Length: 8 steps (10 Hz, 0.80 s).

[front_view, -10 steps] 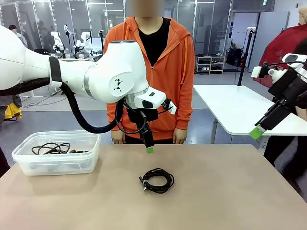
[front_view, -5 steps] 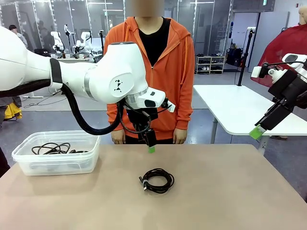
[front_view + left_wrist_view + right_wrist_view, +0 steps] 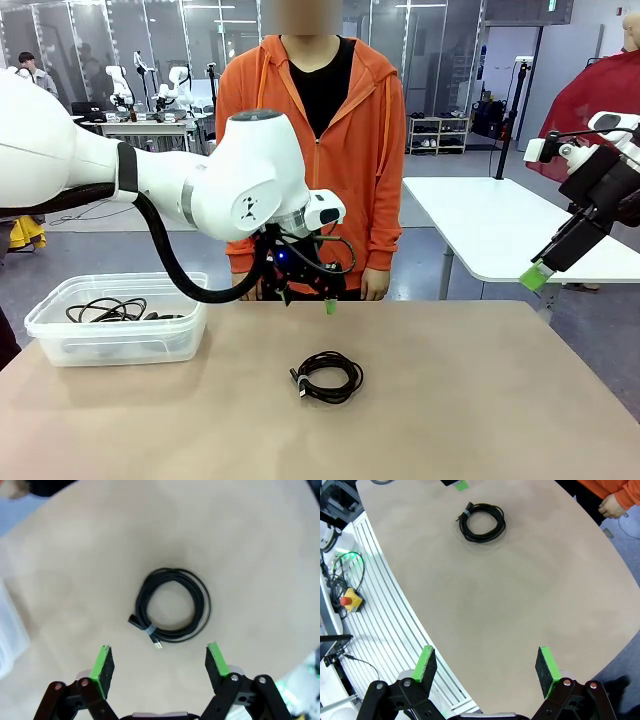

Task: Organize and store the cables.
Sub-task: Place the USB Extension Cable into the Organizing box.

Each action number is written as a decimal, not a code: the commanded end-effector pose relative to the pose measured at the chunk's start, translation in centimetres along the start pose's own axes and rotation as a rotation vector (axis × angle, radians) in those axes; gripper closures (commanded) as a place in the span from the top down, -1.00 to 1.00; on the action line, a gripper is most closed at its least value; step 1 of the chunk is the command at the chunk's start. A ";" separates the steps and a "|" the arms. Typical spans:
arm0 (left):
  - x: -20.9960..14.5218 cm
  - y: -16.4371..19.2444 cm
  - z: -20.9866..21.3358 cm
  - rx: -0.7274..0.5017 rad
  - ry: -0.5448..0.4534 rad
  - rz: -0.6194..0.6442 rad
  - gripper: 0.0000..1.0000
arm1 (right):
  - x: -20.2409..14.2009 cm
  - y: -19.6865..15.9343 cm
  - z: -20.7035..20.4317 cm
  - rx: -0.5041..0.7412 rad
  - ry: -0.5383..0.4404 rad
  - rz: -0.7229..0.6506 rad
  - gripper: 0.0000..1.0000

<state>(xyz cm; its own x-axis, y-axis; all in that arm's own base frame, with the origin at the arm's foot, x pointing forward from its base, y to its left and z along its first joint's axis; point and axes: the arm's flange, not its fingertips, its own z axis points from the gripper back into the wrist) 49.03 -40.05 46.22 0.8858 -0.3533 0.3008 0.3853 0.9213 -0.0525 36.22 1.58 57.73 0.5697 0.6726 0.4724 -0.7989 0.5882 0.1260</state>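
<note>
- Table (image 3: pixel 480 400): beige, matte top with rounded corners, bare over most of its area; the person stands at its far edge.
- Coiled cable (image 3: pixel 327 376): one thin black cord wound into a round coil, lying flat near the middle of the table, tied with a band on one side, a small connector sticking out beside the band. In the left wrist view the coil (image 3: pixel 172 611) lies on the table ahead of the fingers, apart from both pads.
- Plastic bin (image 3: pixel 60 340): clear, shallow, rectangular, at the table's left end — well apart from the coil. More cables (image 3: pixel 108 310) lie loose inside it.
- Left gripper (image 3: pixel 329 306): hangs above the table beyond the coil, toward the person; jaws spread wide, nothing between the green pads (image 3: pixel 103 665).
- Right gripper (image 3: pixel 536 277): raised off the table's right side, angled downward; jaws wide apart and empty, its pads (image 3: pixel 426 663) framing bare tabletop in the right wrist view.
- Person (image 3: pixel 312 150): orange hooded jacket over a black top, arms down, hands at the table edge.
- Room: a white table (image 3: pixel 500 230) behind on the right, grey floor, glass partitions and workbenches with equipment farther back — a shoe rack (image 3: pixel 438 134) against the far wall.
- Floor beside the table, right wrist view: white ribbed panel, loose wires, a yellow box with a red button (image 3: pixel 349 601).
</note>
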 end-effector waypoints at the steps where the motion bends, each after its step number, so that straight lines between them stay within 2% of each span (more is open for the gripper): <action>1: -1.7 -0.6 -0.8 0.182 -0.039 0.159 0.85 | 0.3 0.0 0.1 -0.006 -0.004 -0.023 1.00; 3: -1.9 -0.6 -2.6 0.165 0.039 0.250 0.85 | 0.3 0.0 0.1 -0.006 -0.004 -0.023 1.00; 5: -2.7 -0.3 -4.3 0.136 0.065 0.277 0.85 | 0.3 0.0 0.1 -0.006 -0.004 -0.023 1.00; 8: -2.4 -0.1 -3.7 0.158 0.042 0.256 0.85 | 0.3 0.0 0.1 -0.006 -0.004 -0.023 1.00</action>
<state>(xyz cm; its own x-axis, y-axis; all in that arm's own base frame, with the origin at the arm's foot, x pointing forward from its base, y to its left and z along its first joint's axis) 47.87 -40.03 41.37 0.9621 -0.1101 0.2495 0.1063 0.9939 0.0288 36.22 1.58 57.73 0.5697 0.6726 0.4724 -0.7989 0.5882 0.1259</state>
